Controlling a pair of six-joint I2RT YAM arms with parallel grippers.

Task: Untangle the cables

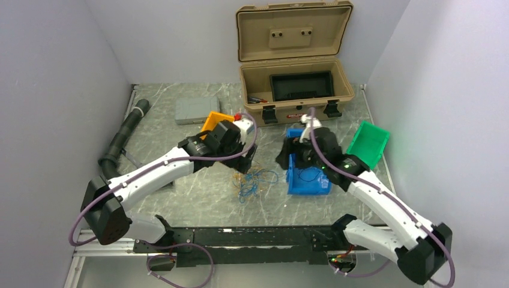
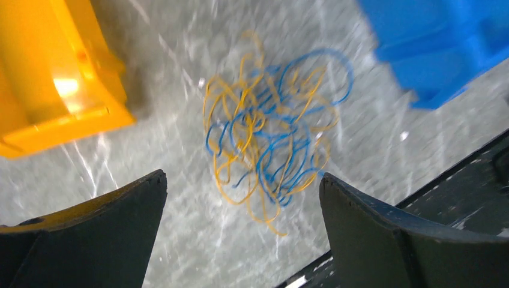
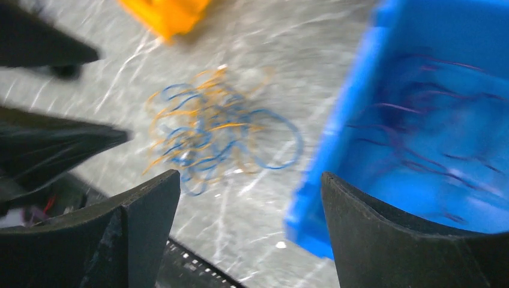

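The cables (image 1: pixel 252 182) are a loose tangle of thin yellow and blue wires lying on the marble table, between the two grippers. They also show in the left wrist view (image 2: pixel 270 138) and the right wrist view (image 3: pixel 210 135). My left gripper (image 1: pixel 242 166) is open and empty, just above the tangle's far left side; in its own view (image 2: pixel 243 177) the wires lie just beyond the fingertips. My right gripper (image 1: pixel 284 158) is open and empty (image 3: pixel 251 175), over the left edge of a blue bin (image 1: pixel 306 183). Thin dark wires (image 3: pixel 432 120) lie inside that bin.
An orange bin (image 1: pixel 213 122) stands behind the left gripper and a green bin (image 1: pixel 367 144) at the right. An open tan case (image 1: pixel 294 90) is at the back, a grey box (image 1: pixel 191 111) to its left, and a black corrugated hose (image 1: pixel 123 138) along the left edge.
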